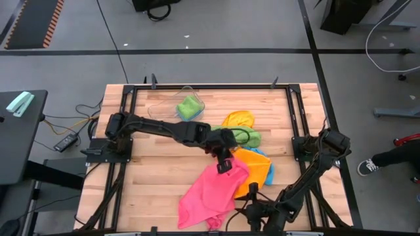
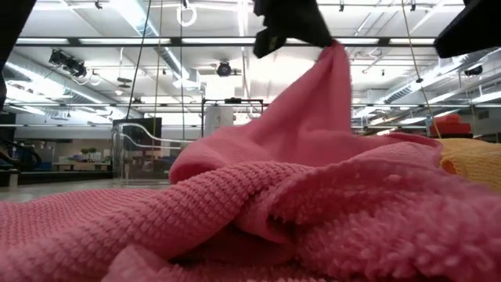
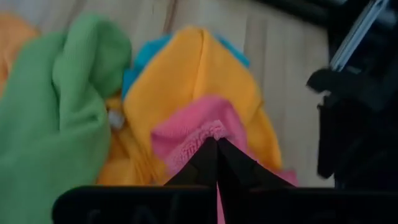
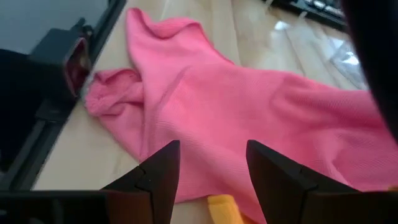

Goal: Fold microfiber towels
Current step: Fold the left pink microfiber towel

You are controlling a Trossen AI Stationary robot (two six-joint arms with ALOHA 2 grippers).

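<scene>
Pink towel lifted by one corner

My left gripper [image 1: 224, 164] is clamped on the pink towel [image 1: 211, 195], the rest trailing on the table [image 1: 151, 177]; my right gripper [image 4: 208, 163] hovers open above it. A thin pinch could slip, dropping the corner onto the orange towel [image 1: 254, 172].

Towel [image 1: 211, 193] partly over another towel [image 1: 257, 169]
</scene>
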